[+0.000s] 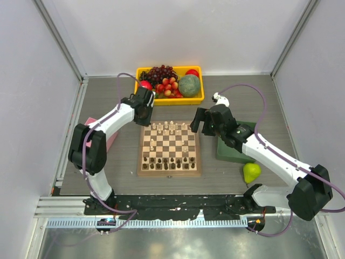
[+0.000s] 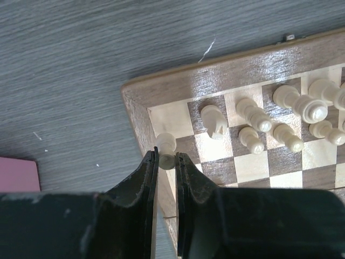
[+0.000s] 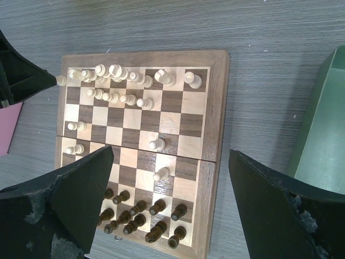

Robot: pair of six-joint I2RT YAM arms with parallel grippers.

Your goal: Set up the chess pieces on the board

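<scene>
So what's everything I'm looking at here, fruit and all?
table: one, grey wood grain, under everything
board: one, brown checkered, centre
cream pieces: many, mostly on the board's far rows
dark pieces: many, brown, on the board's near rows
yellow tray: one, behind the board, holds fruit
grapes: one bunch, dark, in the yellow tray
small apples or peaches: a pile, red and yellow, in the yellow tray
melon: one, green, in the yellow tray
pear: one, yellow-green, right of the board
green tray: one, under the right arm
pink tray: one, left of the board
left gripper: black, shut on a cream piece at the board's corner
right gripper: black, open, by the board's right edge
</scene>
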